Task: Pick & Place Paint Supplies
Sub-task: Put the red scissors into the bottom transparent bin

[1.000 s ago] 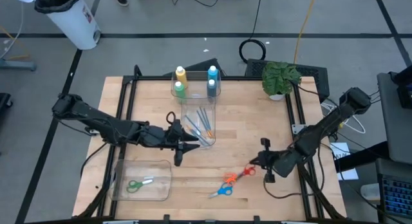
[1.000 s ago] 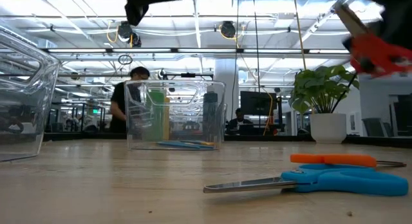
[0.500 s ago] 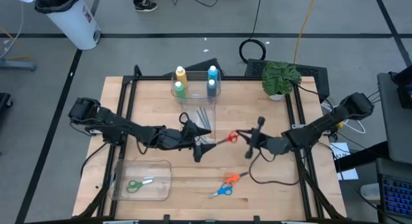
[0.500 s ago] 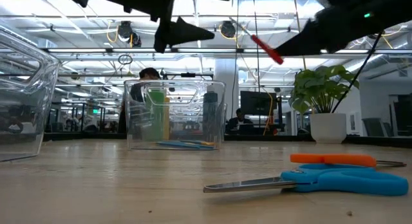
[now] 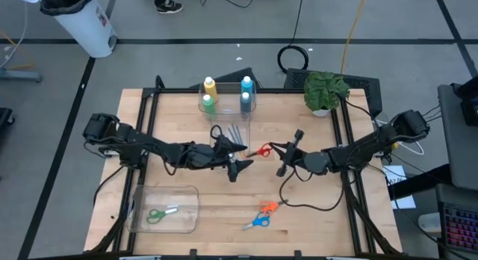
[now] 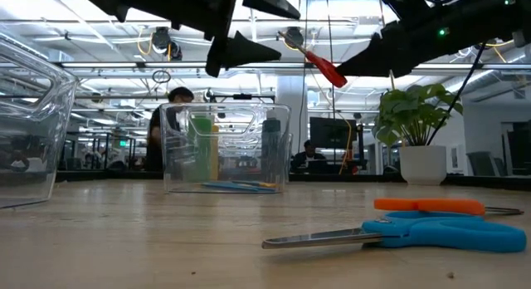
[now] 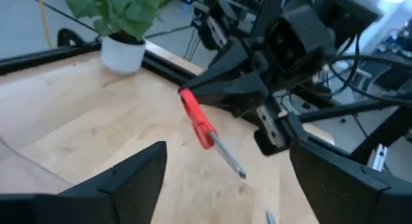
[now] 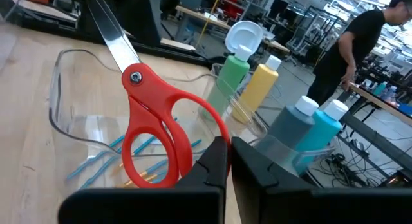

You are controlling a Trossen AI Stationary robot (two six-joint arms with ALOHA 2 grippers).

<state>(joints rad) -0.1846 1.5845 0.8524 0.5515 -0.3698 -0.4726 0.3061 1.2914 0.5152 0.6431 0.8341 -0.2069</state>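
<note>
While right gripper (image 5: 278,150) pinches red scissors (image 5: 264,151) mid-table, your left gripper (image 5: 240,157) gapes wide just left; close on blades squarely before right lets go.

The counter (image 5: 299,215) was pale wood with a black frame. In one clear bin (image 5: 228,122) stood white-capped bottles — one yellow (image 5: 210,86), one green (image 5: 208,103), two blue (image 5: 246,92) — and in another lay thin blue brushes (image 5: 234,137), one with an orange handle. The scissors (image 5: 263,150) held up between the arms had red handles and silver blades; on the counter lay an orange pair (image 5: 269,208) and a blue pair (image 5: 256,222), and a green pair (image 5: 158,214) sat in the clear tray (image 5: 142,196). Both hands, left (image 5: 237,157) and right (image 5: 275,151), were black. The plant (image 5: 326,87) was green in a white pot.
</note>
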